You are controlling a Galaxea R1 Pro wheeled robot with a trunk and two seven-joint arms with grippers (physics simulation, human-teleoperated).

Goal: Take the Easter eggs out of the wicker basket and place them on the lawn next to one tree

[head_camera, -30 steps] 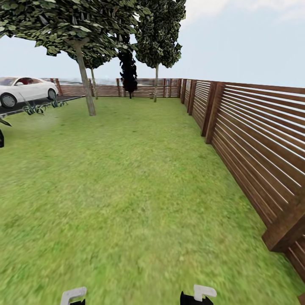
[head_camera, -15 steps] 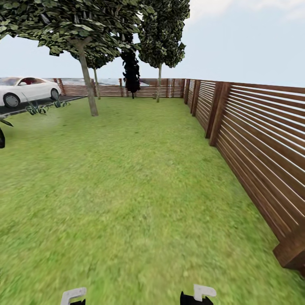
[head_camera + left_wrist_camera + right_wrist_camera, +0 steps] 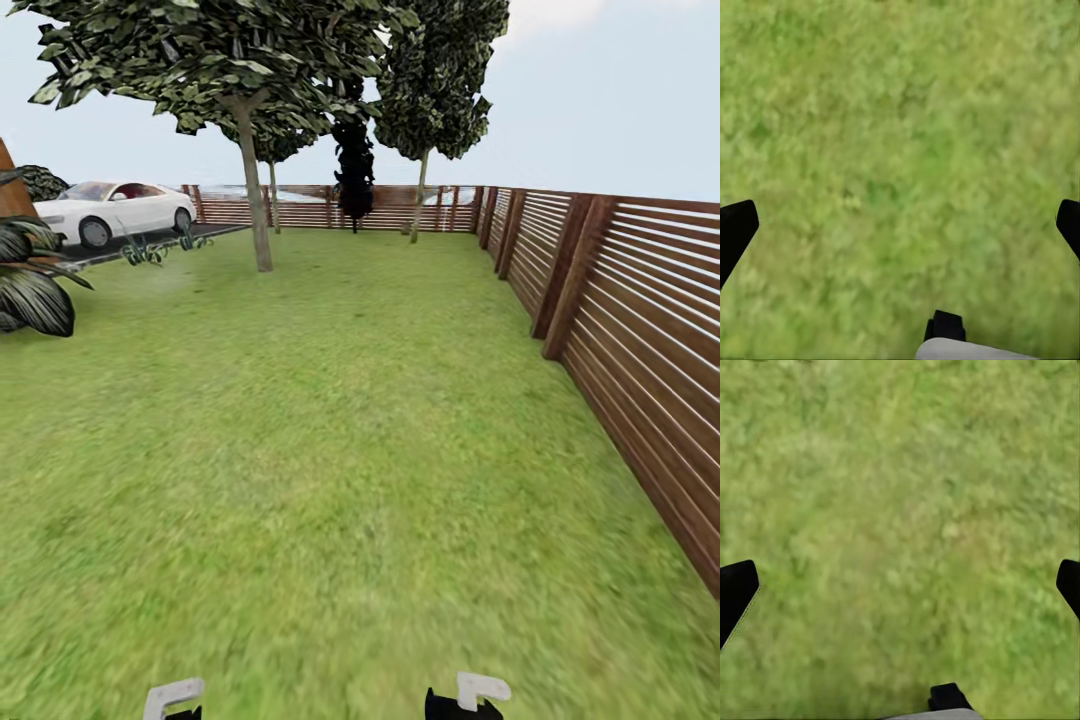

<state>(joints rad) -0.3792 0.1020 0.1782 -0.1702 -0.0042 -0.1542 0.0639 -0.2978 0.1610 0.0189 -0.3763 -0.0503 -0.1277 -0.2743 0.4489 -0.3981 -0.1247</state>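
Head view: a broad stretch of bright green mottled lawn (image 3: pixel 330 450) runs from the near edge to the far end of the garden, open and level across its middle. Right boundary: a dark brown horizontal-slat wooden fence (image 3: pixel 640 340) with thick posts, running from near right to the far corner, then turning left along the far side. Far left of centre stands a tree with a straight pale grey-beige trunk (image 3: pixel 255 200) and a dark green leafy crown; a second, thinner-trunked tree (image 3: pixel 420 205) stands further off, close to the far fence, to its right. Between them, by the far fence, is a near-black conical cypress (image 3: pixel 353 175). Left edge: dark striped broad leaves of a low plant (image 3: pixel 35 285) reach over the grass; beyond them a white car (image 3: pixel 115 210) sits on dark paving at the lawn's far left border. The three eggs and the wicker basket cannot be located in these views. White and black parts of both arms are cut by the near edge of the head view. Left wrist view: left hand (image 3: pixel 900 225) spread wide, dark fingertips (image 3: pixel 735 229) at opposite sides of the picture, only grass between them, holding nothing. Right wrist view: right hand (image 3: pixel 900 585) likewise spread wide over grass, fingertips (image 3: pixel 736 585) far apart, empty.
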